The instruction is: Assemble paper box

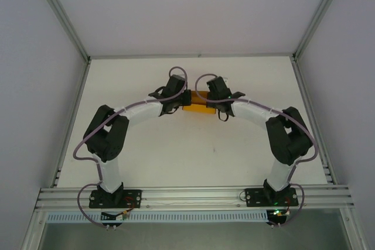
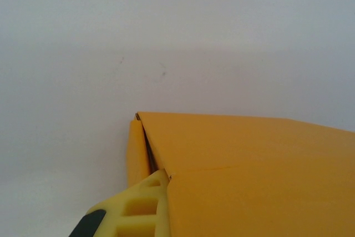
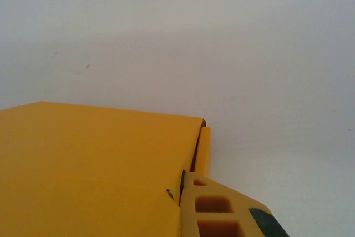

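The paper box (image 1: 197, 102) is a small orange-yellow folded card shape, held between both grippers at the middle back of the table. My left gripper (image 1: 177, 101) grips its left end and my right gripper (image 1: 217, 103) its right end. In the left wrist view the paper box (image 2: 249, 176) covers the lower right. One yellow finger (image 2: 141, 206) pokes into the gap beside a narrow side flap (image 2: 136, 151), and the other finger is hidden behind the card. The right wrist view mirrors this: the paper box (image 3: 94, 176) at lower left, a yellow finger (image 3: 213, 206) beside the flap (image 3: 204, 151).
The white table (image 1: 193, 156) is walled in by white panels with aluminium posts at the back corners. A metal rail (image 1: 193, 194) runs along the near edge and carries both arm bases. Bare table lies in front of and behind the box.
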You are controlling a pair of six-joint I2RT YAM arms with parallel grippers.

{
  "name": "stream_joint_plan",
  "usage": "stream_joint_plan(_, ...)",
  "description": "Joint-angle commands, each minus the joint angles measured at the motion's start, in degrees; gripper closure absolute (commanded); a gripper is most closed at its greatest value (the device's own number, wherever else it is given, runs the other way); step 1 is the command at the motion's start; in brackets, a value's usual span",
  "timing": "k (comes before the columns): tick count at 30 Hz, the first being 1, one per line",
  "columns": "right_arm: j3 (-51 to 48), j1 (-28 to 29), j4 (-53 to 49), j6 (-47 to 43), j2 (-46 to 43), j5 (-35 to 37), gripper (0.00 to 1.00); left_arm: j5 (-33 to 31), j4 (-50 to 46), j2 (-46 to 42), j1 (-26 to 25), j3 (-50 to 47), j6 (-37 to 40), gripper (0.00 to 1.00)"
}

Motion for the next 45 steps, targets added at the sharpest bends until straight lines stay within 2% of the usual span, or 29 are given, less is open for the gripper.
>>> stream_joint_plan(1, -5.3, 1.7, 5.43, 0.64, -1.33, -1.84, 0.97, 6.25, -3.52, -0.5, -2.23, -4.69, -1.77, 0.99)
stream_joint_plan(4, -9.16, 3.36, 7.34, -0.53, -1.98, 0.78, 0.97, 6.54, -4.12, -2.04, -2.23, -6.25, -2.55, 0.95)
stream_joint_plan(6, -11.23, 4.85, 7.84, -1.62, -2.49, 4.41, 0.99, 6.35, -4.06, -3.53, -2.22, -7.51, -3.14, 0.85)
stream_joint_plan(10, -16.61, 7.42, 11.78, -3.61, -3.92, 7.79, 1.0, 7.23, -4.24, -6.05, -2.22, -9.1, -3.62, 0.79)
stream_joint_plan(15, -18.86, 9.08, 11.86, -4.56, -3.94, 12.28, 1.0, 7.03, -6.98, -8.99, -2.23, -10.23, -4.29, 0.72)
stream_joint_plan(17, -19.41, 9.51, 12.23, -5.35, -3.98, 13.05, 1.0, 6.51, -7.77, -11.14, -2.33, -11.16, -4.96, 0.65)
stream_joint_plan(19, -20.08, 9.99, 13.41, -5.94, -4.12, 13.07, 1.0, 6.01, -8.7, -13.84, -2.31, -11.82, -5.2, 0.47)
stream_joint_plan(21, -20.27, 10.33, 13.54, -6.09, -4.12, 14.07, 1.0, 5.25, -10.19, -16.58, -2.27, -11.9, -5.58, 0.42)
stream_joint_plan(23, -20.39, 10.65, 13.69, -6.45, -3.77, 14.91, 1.0, 3.52, -12.53, -19.31, -2.24, -11.2, -5.95, 0.31)
stream_joint_plan(26, -21.35, 11.42, 15.77, -7.82, -3.59, 15.49, 1.0, 0.17, -17.29, -21.88, -2.09, -8.17, -6.35, 0.01)
stream_joint_plan(29, -22.66, 12.03, 18.34, -8.63, -3.72, 15.61, 1.0, -1.41, -21.88, -20.41, -0.71, -3.16, -7.62, 0.0)
stream_joint_plan(31, -23.67, 12.21, 20.27, -9.02, -3.89, 15.61, 1.0, -0.32, -23.59, -17.11, 0.79, 0.43, -7.95, 0.0)
stream_joint_plan(36, -26.09, 13.11, 26.53, -11.7, -3.2, 15.92, 0.97, 8.77, -23.35, -7.36, 4.05, 6.77, -6.85, 0.01)
stream_joint_plan(42, -28.38, 13.72, 33.23, -15.4, -2.82, 15.71, 0.94, 14.58, -21.0, -2.4, 5.61, 4.69, -4.55, 0.14)
stream_joint_plan(45, -29.5, 13.94, 36.49, -17.84, -2.11, 14.54, 0.92, 15.23, -18.72, -0.96, 6.33, 2.24, -4.49, 0.16)
